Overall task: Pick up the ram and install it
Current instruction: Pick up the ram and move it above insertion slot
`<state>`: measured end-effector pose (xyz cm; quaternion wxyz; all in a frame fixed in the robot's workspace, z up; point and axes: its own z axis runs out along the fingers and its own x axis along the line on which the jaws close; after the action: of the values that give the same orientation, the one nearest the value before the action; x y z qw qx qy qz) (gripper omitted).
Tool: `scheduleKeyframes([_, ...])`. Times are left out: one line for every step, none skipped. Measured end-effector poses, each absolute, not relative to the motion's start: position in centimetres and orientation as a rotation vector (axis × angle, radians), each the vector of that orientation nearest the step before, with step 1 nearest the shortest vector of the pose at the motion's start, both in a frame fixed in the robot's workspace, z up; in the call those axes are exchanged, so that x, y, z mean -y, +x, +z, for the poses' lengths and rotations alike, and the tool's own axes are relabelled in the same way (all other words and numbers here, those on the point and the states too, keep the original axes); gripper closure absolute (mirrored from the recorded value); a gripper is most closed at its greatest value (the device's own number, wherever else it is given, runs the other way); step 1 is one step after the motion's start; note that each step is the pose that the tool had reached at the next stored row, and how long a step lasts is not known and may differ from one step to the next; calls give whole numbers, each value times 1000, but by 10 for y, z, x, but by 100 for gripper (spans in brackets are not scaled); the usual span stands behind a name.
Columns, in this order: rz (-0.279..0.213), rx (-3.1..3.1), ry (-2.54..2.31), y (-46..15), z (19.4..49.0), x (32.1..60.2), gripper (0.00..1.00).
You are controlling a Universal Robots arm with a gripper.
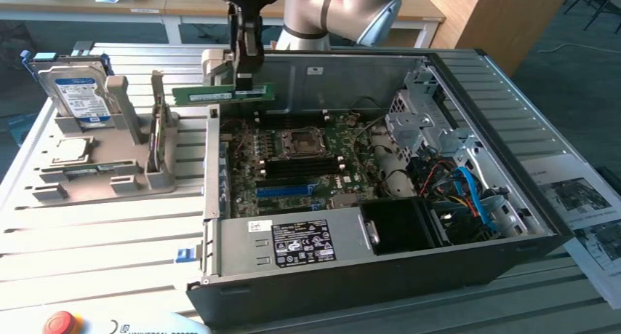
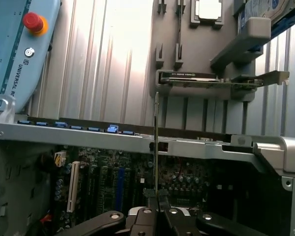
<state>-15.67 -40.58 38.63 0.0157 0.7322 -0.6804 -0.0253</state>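
One open black metal computer case [image 1: 388,290] sits on the slatted grey metal table [image 1: 97,239]. Inside it are a green motherboard [image 1: 291,163], a silver power supply box with white-printed black label [image 1: 302,243], and a tangle of blue and black cables [image 1: 466,192] at the exterior view's right. Just beside the case on the exterior view's left, a grey plastic holder rack [image 1: 107,181] carries an upright silver hard drive with blue-white label [image 1: 83,90] and a square silver processor chip [image 1: 70,150]. A round red stop button [image 1: 60,323] is at the table's near edge. The case's silver wall rim [image 2: 88,132] runs between rack and motherboard.

My black two-finger claw [image 1: 244,85] is narrow, pinched on the long thin green circuit-board ram stick with white label strip [image 1: 209,95]. I hold it level above the case's rear corner nearest the rack, clear of the motherboard, gripped nearer its end at the exterior view's right. In the wrist view it shows edge-on, crossing the rim.
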Motion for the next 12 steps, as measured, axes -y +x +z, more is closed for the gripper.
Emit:
scheduleKeyframes([-79, 2116, 2278, -153, 386, 406, 88])
scheduleKeyframes([-79, 2116, 2278, -150, 386, 406, 88])
scheduleKeyframes([-79, 2116, 2278, -146, 386, 406, 88])
scheduleKeyframes([-79, 2115, 2279, -143, 386, 406, 88])
scheduleKeyframes([-79, 2115, 2279, -139, 386, 406, 88])
scheduleKeyframes([-79, 2115, 2279, -135, 386, 406, 88])
scheduleKeyframes([-79, 2115, 2279, -131, 386, 406, 88])
scheduleKeyframes([-79, 2114, 2280, -127, 386, 406, 88])
scheduleKeyframes([-79, 2114, 2280, -123, 386, 406, 88])
scheduleKeyframes([-79, 2114, 2280, -119, 386, 406, 88])
scheduleKeyframes([-79, 2114, 2280, -115, 386, 406, 88])
scheduleKeyframes([-79, 2114, 2280, -111, 386, 406, 88])
